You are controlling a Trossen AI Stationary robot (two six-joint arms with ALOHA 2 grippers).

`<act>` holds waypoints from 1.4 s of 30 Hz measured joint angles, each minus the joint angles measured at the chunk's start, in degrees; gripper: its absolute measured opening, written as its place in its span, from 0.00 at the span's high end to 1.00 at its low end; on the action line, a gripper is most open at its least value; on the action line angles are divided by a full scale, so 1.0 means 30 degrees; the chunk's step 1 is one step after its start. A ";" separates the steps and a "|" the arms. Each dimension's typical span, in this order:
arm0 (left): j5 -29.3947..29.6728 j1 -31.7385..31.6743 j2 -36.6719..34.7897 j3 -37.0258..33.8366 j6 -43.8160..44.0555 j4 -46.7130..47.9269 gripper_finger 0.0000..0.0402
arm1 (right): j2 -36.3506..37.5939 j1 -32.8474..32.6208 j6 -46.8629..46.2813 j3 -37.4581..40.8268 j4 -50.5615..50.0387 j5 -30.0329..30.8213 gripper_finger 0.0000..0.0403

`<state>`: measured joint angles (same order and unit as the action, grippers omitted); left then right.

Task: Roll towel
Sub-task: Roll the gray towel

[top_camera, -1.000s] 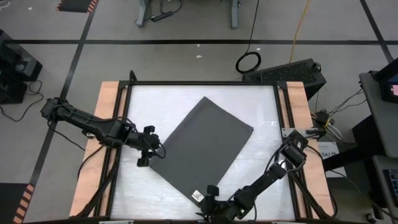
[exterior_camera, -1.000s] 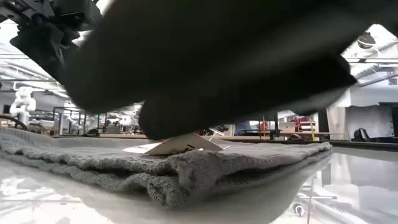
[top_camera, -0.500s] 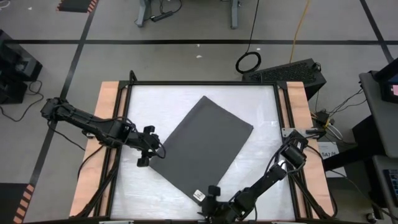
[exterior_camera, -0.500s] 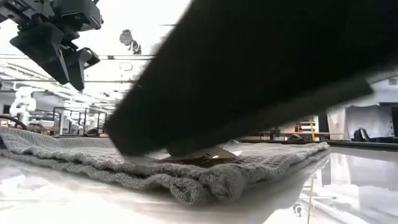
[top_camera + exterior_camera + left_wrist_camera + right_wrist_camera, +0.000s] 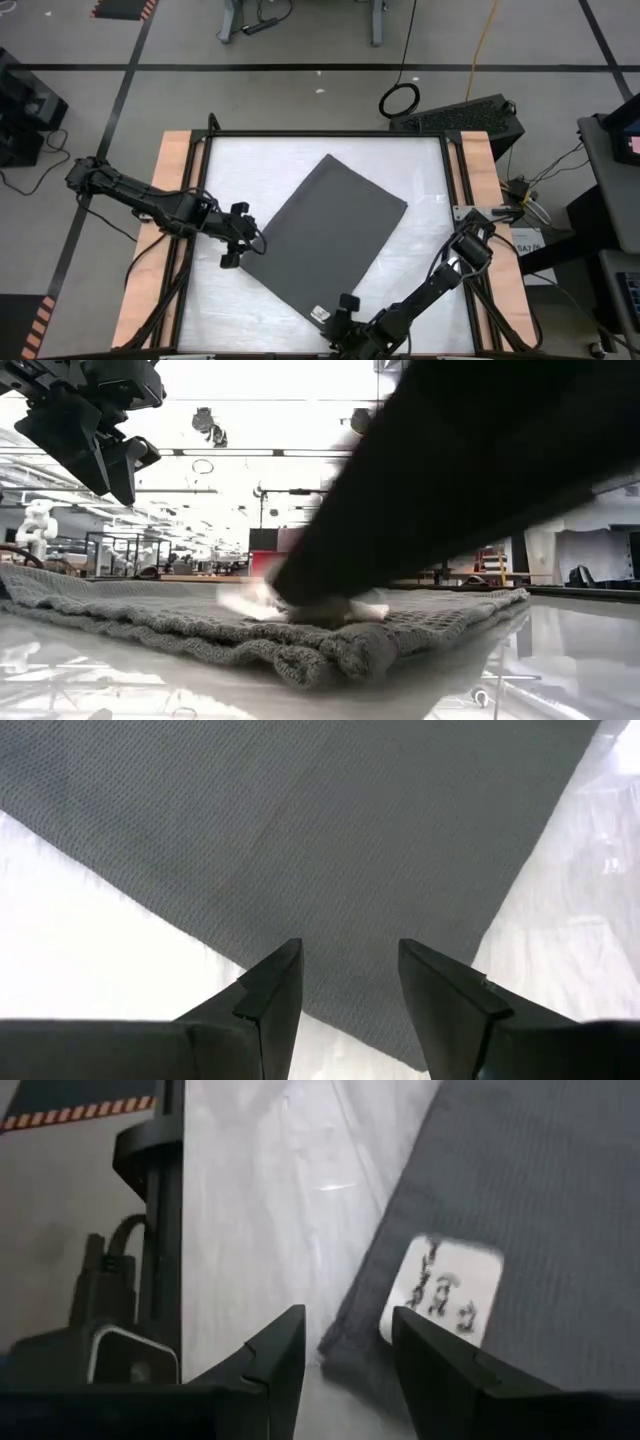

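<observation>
The dark grey towel lies flat on the white table, folded into a rectangle set cornerwise, with its white tag at the near corner. My left gripper hovers open just off the towel's left corner, and its fingers frame the towel's edge in the left wrist view. My right gripper is open at the near corner, with the tag just ahead of its fingers. In the low view the right arm blocks only a small part of the towel. My right gripper's open fingers come in low from the table's near side at the towel's near corner, beside the tag. I cannot tell whether they touch the cloth. The corner lies on the table.
The table has a black frame and wooden side rails. Bare white surface shows on all sides of the towel. A black box stands beyond the far right corner.
In the low view the towel's near corner, humped up a second ago, has sunk lower and stays there. The right arm has swung across that view, and the tag now shows below it. My left gripper has kept still.
</observation>
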<state>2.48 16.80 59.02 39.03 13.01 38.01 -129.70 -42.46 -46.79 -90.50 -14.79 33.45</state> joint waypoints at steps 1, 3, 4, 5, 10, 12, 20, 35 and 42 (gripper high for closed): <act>-0.0001 0.0000 0.0001 0.0000 -0.0005 0.0002 0.57 | -0.0141 0.0000 -0.0282 0.0043 -0.0098 -0.0156 0.65; -0.0007 0.0000 0.0002 0.0000 -0.0012 -0.0005 0.57 | -0.0425 -0.0010 -0.0770 0.0104 0.0021 -0.0080 0.64; -0.0007 0.0000 -0.0002 0.0000 -0.0012 0.0002 0.57 | -0.0448 -0.0015 -0.0851 0.0102 0.0086 -0.0066 0.64; -0.0007 0.0000 0.0001 0.0000 -0.0012 -0.0004 0.57 | -0.0451 -0.0007 -0.0864 0.0095 0.0138 -0.0126 0.62; -0.0009 0.0000 -0.0005 0.0000 -0.0020 0.0002 0.57 | -0.0714 0.0218 -0.0934 0.0017 0.0233 -0.0852 0.51; -0.0011 0.0000 -0.0005 0.0000 0.0002 0.0002 0.57 | -0.0893 0.0375 -0.0973 0.0009 0.0373 -0.1129 0.48; -0.0015 0.0000 0.0001 0.0000 0.0068 0.0078 0.57 | -0.0987 0.0450 -0.0607 0.0023 0.0049 -0.0844 0.63; -0.1797 0.1378 -0.0005 0.0000 0.3043 -0.0004 0.52 | -0.0940 0.0470 -0.0343 0.0067 -0.0053 -0.1238 0.98; -0.1565 0.4345 0.0001 0.0000 0.4797 -0.0137 0.36 | -0.0416 0.0510 -0.0145 0.0111 -0.0325 -0.2249 0.99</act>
<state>-2.21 29.83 59.02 39.03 27.40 37.60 -130.95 -40.93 -47.23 -90.17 -15.77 26.70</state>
